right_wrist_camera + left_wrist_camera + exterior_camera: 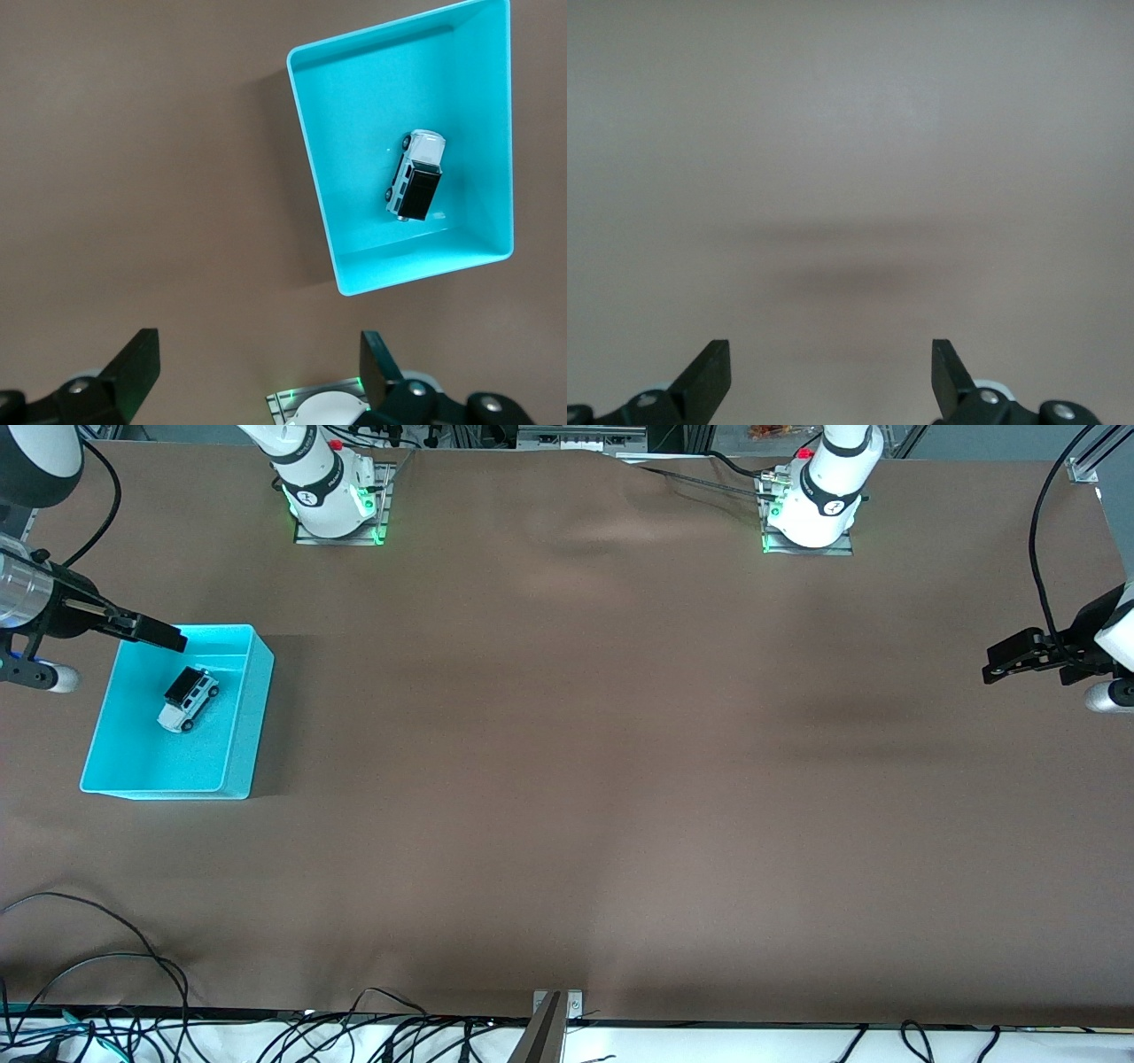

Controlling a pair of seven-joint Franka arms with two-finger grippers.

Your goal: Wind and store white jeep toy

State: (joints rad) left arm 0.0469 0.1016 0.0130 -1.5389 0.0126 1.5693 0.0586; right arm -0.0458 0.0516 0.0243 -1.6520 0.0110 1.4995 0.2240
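Observation:
The white jeep toy (189, 699) with its black roof lies inside the cyan bin (168, 766) at the right arm's end of the table. The right wrist view shows the jeep (415, 175) on its wheels on the floor of the bin (354, 133). My right gripper (164, 636) is up in the air over the bin's rim on the side toward the robots' bases. It shows open and empty in its wrist view (257, 363). My left gripper (997, 666) waits over bare table at the left arm's end, open and empty (831, 363).
The brown table cover (576, 779) is bare between the bin and the left gripper. The arm bases (332, 500) (811, 509) stand along the edge farthest from the camera. Cables (133, 974) and a metal bracket (554, 1010) lie at the nearest edge.

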